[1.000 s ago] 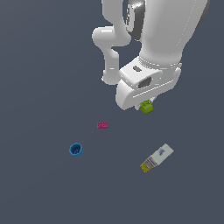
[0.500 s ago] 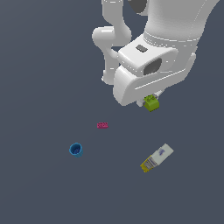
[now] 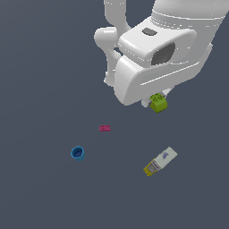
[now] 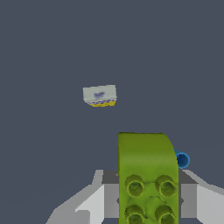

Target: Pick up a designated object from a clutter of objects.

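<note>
The designated object, a yellow-green studded brick [image 3: 159, 103] [image 4: 147, 179], hangs off the floor under the big white arm body. My gripper [image 3: 156, 101] [image 4: 148, 199] is shut on it, and the arm hides most of the fingers in the exterior view. In the wrist view the brick fills the space between the grey fingers [image 4: 85, 205]. The rest of the clutter lies on the dark floor: a magenta brick [image 3: 104, 128], a small blue cup [image 3: 78, 153] [image 4: 182, 160], and a white box with a yellow end [image 3: 160, 162] [image 4: 100, 96].
The white arm body [image 3: 156, 58] fills the upper part of the exterior view's right. The dark grey floor [image 3: 40, 89] stretches in every direction with no edge in sight.
The arm has risen toward the camera with the yellow-green brick in its gripper. The magenta brick, cup and box have not moved.
</note>
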Robot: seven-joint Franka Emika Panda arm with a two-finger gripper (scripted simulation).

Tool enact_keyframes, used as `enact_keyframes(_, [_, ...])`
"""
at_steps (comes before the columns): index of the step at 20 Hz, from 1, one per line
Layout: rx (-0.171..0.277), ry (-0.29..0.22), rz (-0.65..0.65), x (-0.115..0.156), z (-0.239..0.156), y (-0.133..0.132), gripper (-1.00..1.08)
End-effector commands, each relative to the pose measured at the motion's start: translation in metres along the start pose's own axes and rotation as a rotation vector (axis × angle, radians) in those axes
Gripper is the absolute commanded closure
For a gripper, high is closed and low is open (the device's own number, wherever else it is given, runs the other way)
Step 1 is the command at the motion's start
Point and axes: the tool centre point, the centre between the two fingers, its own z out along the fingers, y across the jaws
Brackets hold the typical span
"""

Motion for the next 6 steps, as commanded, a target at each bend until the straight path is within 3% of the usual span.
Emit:
enact_keyframes(1, [0.0,0.0,0.0,0.0021,-0.0037,0.0016,1.08])
enact_keyframes(6, [0.0,0.0,0.0,0.0035,-0.0061,0.0026,1.08])
